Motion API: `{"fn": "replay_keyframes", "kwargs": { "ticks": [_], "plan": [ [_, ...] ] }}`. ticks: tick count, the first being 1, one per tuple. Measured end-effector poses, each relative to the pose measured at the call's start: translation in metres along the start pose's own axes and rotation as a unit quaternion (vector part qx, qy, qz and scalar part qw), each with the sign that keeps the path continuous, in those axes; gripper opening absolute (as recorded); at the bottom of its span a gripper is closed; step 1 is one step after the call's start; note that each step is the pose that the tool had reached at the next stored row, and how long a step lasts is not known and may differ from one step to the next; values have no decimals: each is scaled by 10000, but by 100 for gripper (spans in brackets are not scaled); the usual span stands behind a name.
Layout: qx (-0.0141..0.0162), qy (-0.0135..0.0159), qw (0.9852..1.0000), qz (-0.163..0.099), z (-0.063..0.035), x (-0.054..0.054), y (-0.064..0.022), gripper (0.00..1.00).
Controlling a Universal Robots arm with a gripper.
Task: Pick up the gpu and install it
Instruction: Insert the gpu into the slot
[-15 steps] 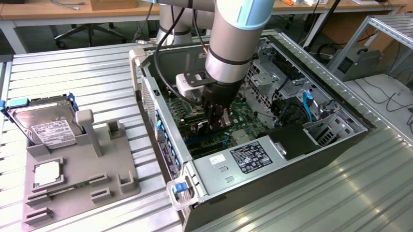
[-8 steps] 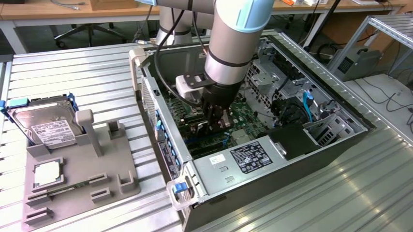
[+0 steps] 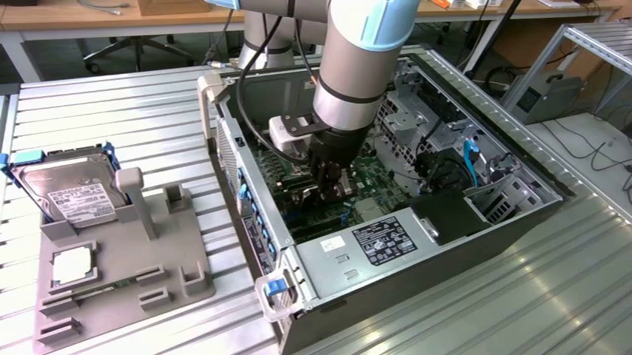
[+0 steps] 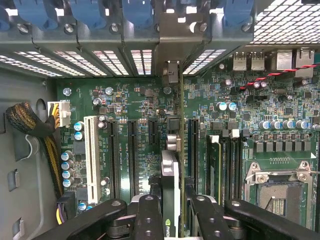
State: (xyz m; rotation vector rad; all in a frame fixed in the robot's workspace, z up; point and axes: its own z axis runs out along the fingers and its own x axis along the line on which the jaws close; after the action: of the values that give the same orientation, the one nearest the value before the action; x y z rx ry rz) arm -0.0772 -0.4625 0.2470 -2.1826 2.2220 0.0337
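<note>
A ribbed metal table (image 3: 148,111) is seen as the work surface. An open PC case (image 3: 415,303) lies on its side on it, and a grey fixture tray (image 3: 118,274) is placed close beside it, to the exterior view's left. On the tray a hard drive (image 3: 74,196) w/ a blue frame is stood on edge, and a small square silver chip (image 3: 71,266) is laid flat near it. In the bkgd wooden desks (image 3: 59,15), an office chair (image 3: 129,44) and an aluminium frame (image 3: 593,37) are seen.

The arm (image 3: 360,66) is reached down into the case, approx. over the middle of the motherboard (image 4: 125,100).

The gpu (image 4: 170,175) is held inside the case, above the board. It is stood on edge, so only its thin edge is presented to the wrist view. Its long axis is laid parallel to the expansion slots (image 4: 132,155). One end is pointed at the vented rear wall w/ the blue latches (image 4: 137,12), and the other end is kept at the gripper. The card is placed between two of the dark slots. Whether it is seated in a slot cannot be told.

The gripper (image 4: 170,212) is closed partway, w/ one finger set on each flat face of the gpu, so the card is clamped between them.
</note>
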Motion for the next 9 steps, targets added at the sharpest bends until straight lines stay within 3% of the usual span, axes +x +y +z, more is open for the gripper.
{"fn": "replay_keyframes", "kwargs": {
  "ticks": [9],
  "plan": [
    [0,0,10000,0,0,0,1,27]
  ]
}}
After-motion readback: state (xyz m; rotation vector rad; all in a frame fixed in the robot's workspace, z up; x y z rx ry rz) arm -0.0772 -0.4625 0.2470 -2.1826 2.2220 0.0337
